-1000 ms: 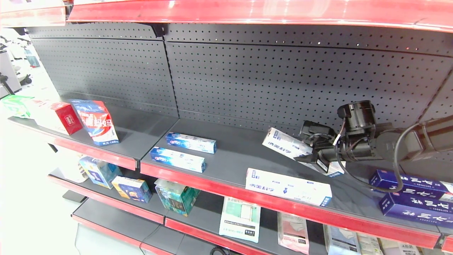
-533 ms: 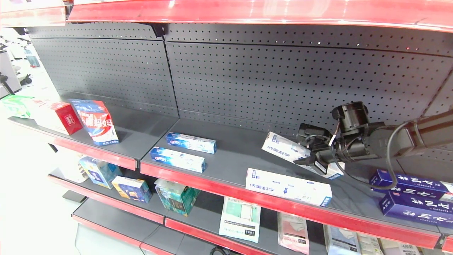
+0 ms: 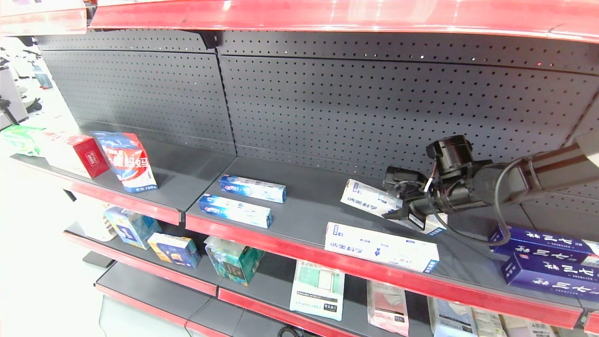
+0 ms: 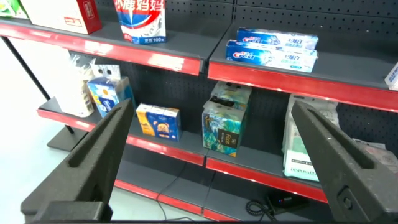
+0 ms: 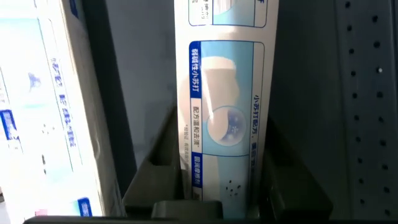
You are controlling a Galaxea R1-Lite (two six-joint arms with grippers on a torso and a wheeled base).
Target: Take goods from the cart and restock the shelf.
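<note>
My right gripper (image 3: pixel 412 213) is shut on a long white toothpaste box (image 3: pixel 367 199), holding it near its middle. The box lies slanted, low over the dark shelf board (image 3: pixel 318 196), behind a matching white box (image 3: pixel 381 245) that lies along the red front edge. I cannot tell whether the held box touches the board. In the right wrist view the held box (image 5: pixel 224 112) runs straight out between the fingers (image 5: pixel 155 171), with the other white box (image 5: pixel 43 124) beside it. My left gripper (image 4: pixel 211 155) is open with nothing in it, low in front of the lower shelves.
Two blue-and-white toothpaste boxes (image 3: pixel 252 188) (image 3: pixel 234 210) lie left of the middle. Dark blue boxes (image 3: pixel 543 241) lie at the right end. A red box (image 3: pixel 77 154) and a pouch (image 3: pixel 126 161) stand on the left bay. A pegboard wall (image 3: pixel 327 103) closes the back.
The right arm has carried the white box leftward and slightly lower over the shelf. The grip on the box is unchanged.
</note>
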